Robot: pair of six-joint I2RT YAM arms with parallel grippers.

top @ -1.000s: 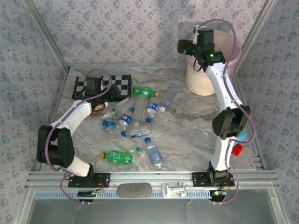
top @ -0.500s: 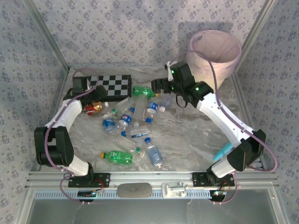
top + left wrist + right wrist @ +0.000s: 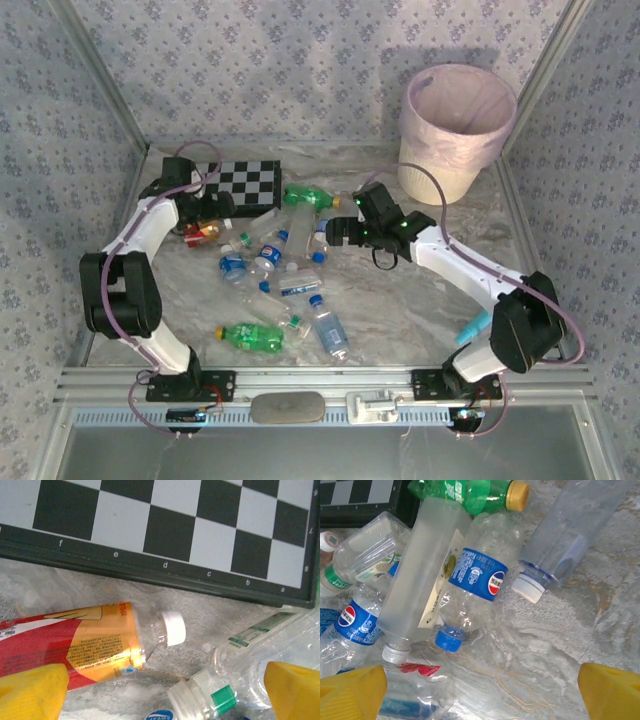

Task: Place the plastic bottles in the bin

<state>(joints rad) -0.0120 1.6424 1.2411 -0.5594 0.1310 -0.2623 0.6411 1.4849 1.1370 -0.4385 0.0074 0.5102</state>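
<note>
The bottles lie heaped on the surface, left of centre. The chessboard is just beyond them at the far left, and the bin stands apart at the far right. My left fingers are spread wide and empty above a red-orange bottle beside the board. My right fingers gape just as wide over the heap's right edge, holding nothing.

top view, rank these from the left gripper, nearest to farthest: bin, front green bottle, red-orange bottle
From the left gripper:
1. red-orange bottle, right beside it, far left.
2. front green bottle, near side, left of centre.
3. bin, far right corner.
</note>
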